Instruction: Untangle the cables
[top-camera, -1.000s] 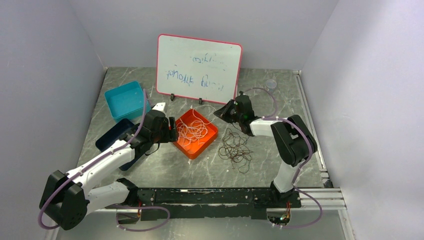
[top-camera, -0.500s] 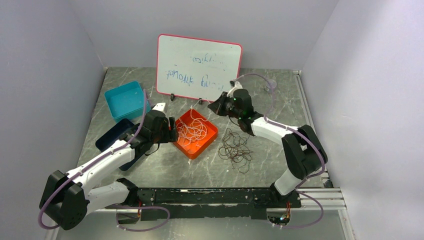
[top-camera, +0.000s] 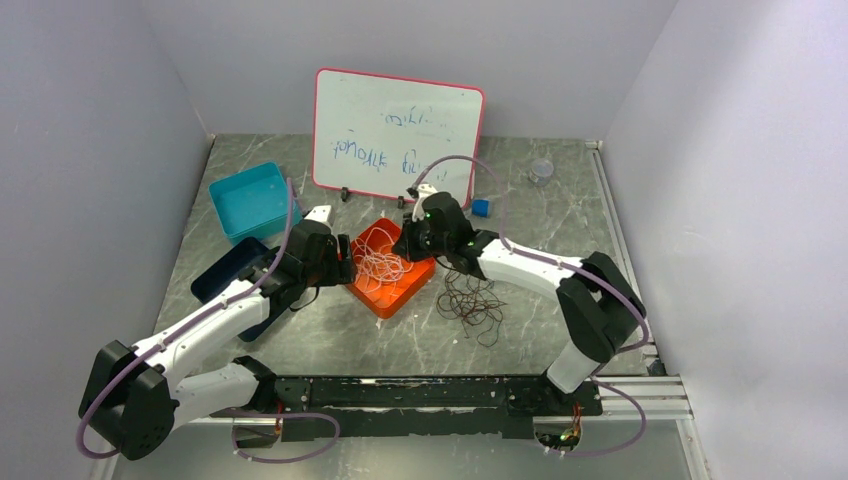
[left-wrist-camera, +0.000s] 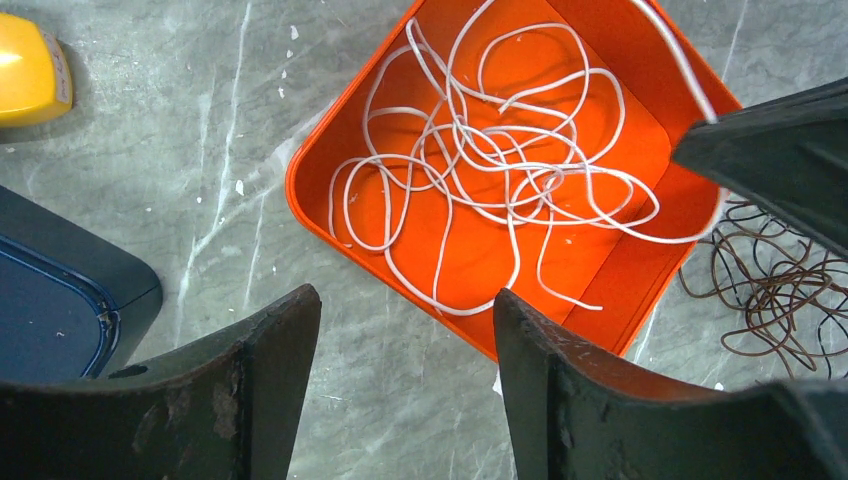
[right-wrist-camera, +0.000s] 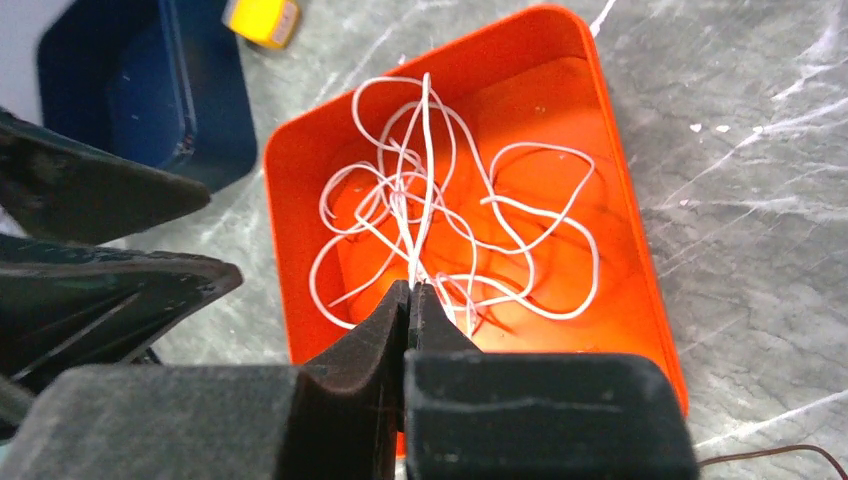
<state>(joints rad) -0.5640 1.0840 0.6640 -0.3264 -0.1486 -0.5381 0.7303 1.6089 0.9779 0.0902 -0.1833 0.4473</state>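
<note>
A white cable (top-camera: 378, 262) lies in loose loops inside the orange tray (top-camera: 410, 290). My right gripper (top-camera: 405, 245) hangs over the tray's far right side, shut on one strand of it. In the right wrist view that strand of the white cable (right-wrist-camera: 440, 200) runs straight out from the shut right gripper (right-wrist-camera: 408, 287). My left gripper (left-wrist-camera: 405, 300) is open and low at the tray's near-left rim (left-wrist-camera: 300, 200), nothing between its fingers. A dark brown cable (top-camera: 470, 300) lies heaped on the table right of the tray.
A teal box (top-camera: 250, 200) and a dark blue box (top-camera: 225, 275) sit left of the tray, with a yellow object (left-wrist-camera: 25, 70) nearby. A whiteboard (top-camera: 395, 135) stands at the back. A small blue block (top-camera: 481, 208) and a clear cap (top-camera: 541, 170) lie at the back right.
My right arm has swung left from beside the whiteboard to over the orange tray, and its jaws have stayed shut on the white strand. The left arm has not moved.
</note>
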